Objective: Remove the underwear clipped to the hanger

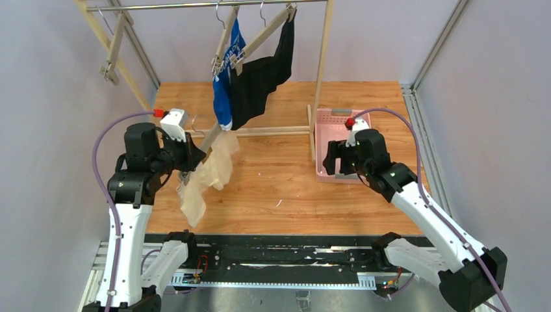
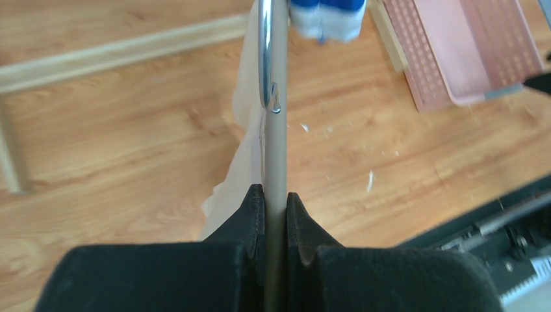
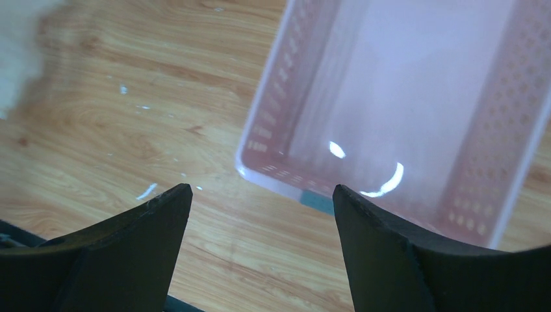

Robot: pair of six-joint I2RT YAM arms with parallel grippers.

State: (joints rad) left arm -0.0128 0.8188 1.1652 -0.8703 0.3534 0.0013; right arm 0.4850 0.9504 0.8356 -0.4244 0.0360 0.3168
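The left tool (image 2: 275, 198) is clamped on the bar of a tilted wooden hanger (image 2: 278, 130), high over the desk (image 1: 279, 188). The cream-beige underwear (image 1: 214, 170) dangles from that hanger. The blue underwear (image 1: 224, 91) and the black underwear (image 1: 260, 81) hang clipped up at the rail (image 1: 195, 5). The right tool (image 3: 262, 188) is spread apart, holding nothing, above the pink basket (image 3: 260, 130).

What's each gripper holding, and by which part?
Left gripper clamps the hanger by its wooden bar, cream underwear hanging from it. Right gripper is open, holding nothing.
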